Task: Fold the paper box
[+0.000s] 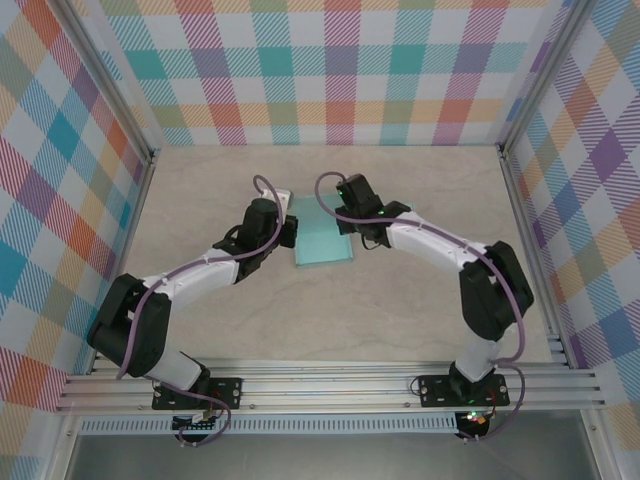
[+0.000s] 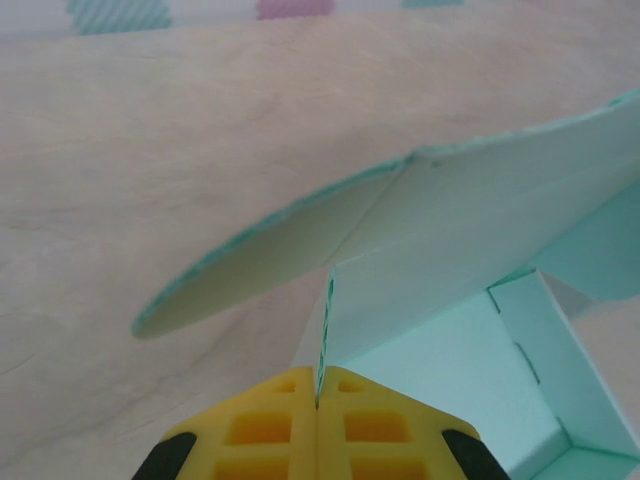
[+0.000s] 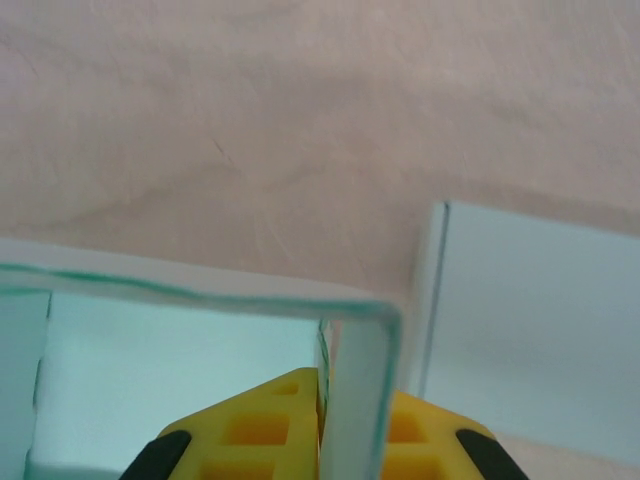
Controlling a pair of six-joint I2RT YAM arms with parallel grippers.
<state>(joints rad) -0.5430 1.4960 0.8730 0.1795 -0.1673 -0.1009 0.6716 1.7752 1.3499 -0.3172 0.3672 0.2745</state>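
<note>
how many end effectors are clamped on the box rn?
1. The left end effector is shut on the box at its left side; the right end effector is closing on it at its right side.

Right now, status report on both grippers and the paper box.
Left gripper shut on paper box flap. Right gripper closing on its wall. Box partly folded, flaps raised. Another pale blue box piece just right of it.

Pastel plaid walls (image 1: pixel 340 70) enclose a beige tabletop (image 1: pixel 400 320).
</note>
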